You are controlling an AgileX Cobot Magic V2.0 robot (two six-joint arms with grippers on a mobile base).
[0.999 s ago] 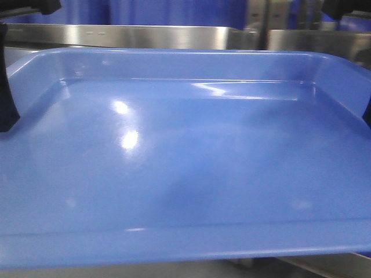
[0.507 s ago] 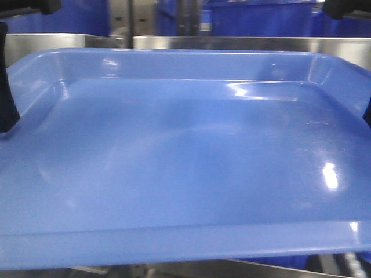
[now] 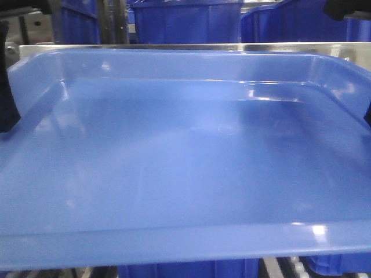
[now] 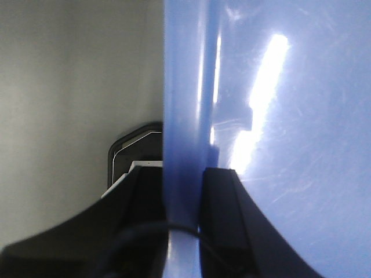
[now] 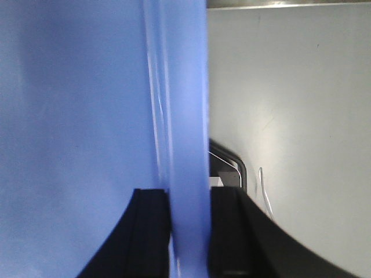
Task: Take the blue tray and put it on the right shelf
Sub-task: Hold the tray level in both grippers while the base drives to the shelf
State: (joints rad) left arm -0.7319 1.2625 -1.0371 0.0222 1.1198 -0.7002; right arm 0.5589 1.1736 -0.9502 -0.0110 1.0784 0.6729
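The blue tray (image 3: 185,162) fills the front view, held level in the air by its two short ends. My left gripper (image 4: 184,191) is shut on the tray's left rim (image 4: 182,116), one jaw on each side. One dark left finger (image 3: 7,98) shows at the tray's left edge. My right gripper (image 5: 188,220) is shut on the right rim (image 5: 179,116) in the same way. The steel front rail of the right shelf (image 3: 174,46) shows as a thin strip just beyond the tray's far rim.
Deep dark-blue crates (image 3: 185,20) stand behind the rail, with a grey upright post (image 3: 110,20) at the upper left. More dark-blue plastic (image 3: 185,271) shows below the tray's near rim. Pale grey floor (image 4: 69,87) lies under both wrists.
The scene behind the tray has shifted: the steel rail now shows as a thinner strip, the upright post has moved left, and the crates have come into view. Both grips on the tray are unchanged.
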